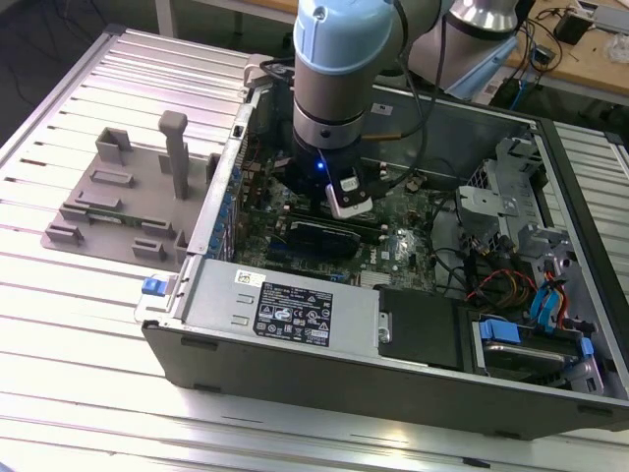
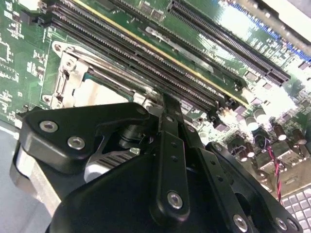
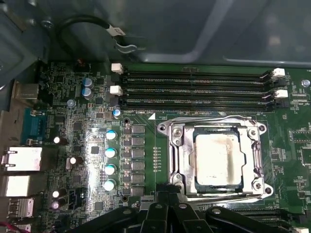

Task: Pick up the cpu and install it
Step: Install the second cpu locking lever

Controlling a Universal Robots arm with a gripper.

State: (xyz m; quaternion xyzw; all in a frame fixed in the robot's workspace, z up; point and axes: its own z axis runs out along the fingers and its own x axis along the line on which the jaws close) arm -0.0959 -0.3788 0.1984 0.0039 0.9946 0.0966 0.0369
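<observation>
Jaws over square silvery cpu [image 3: 217, 159].

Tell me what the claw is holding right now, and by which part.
Cannot be told. The claw hangs over the motherboard, and the cpu sits in its socket, apart from it.

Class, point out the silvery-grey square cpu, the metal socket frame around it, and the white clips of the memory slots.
cpu [image 3: 217, 159], first wrist view, middle of its top plate.
socket frame [image 3: 181, 155], first wrist view, side bar.
white clips [image 3: 116, 68], first wrist view, one clip's face.
</observation>
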